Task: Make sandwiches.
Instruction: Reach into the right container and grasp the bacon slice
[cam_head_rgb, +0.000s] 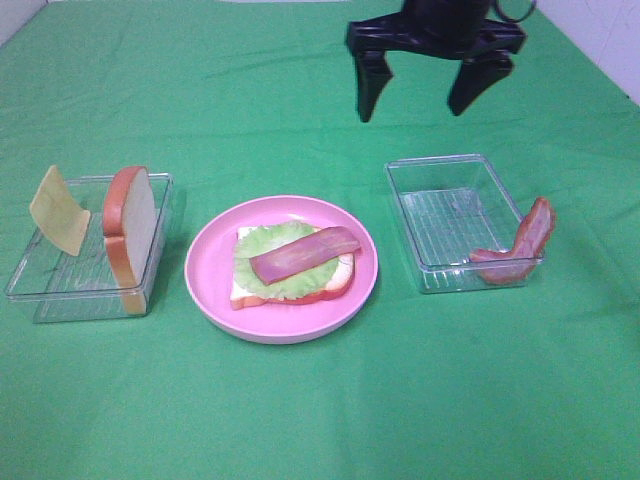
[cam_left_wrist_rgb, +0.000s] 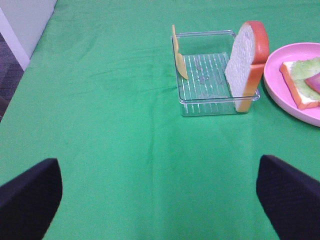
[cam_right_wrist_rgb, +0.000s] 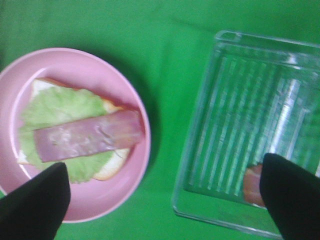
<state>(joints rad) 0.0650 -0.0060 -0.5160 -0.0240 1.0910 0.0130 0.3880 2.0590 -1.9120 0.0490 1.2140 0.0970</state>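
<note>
Both jaws stood wide, holding nothing. At frame centre, 1 bacon strip (cam_head_rgb: 303, 253) lay on lettuce (cam_head_rgb: 262, 243) and bread (cam_head_rgb: 243, 290) on the pink plate (cam_head_rgb: 210, 275); another bread slice (cam_head_rgb: 135, 220) leaned in the left tray (cam_head_rgb: 60, 290).

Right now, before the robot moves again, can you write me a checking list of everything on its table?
Surface: green cloth, lightly wrinkled.
Job's things: bread slice on the pink plate, with lettuce and a bacon strip on top. A second bread slice stands upright in the left tray. A cheese square leans at that tray's edge. A spare bacon strip leans in a corner of the right tray.
Clutter: nothing seen.
Grippers: right gripper open, empty, above the cloth. Left gripper open, empty.
Cables: a black cable loops beside the right gripper.
Surroundings: pale table top past the cloth's edge.
</note>
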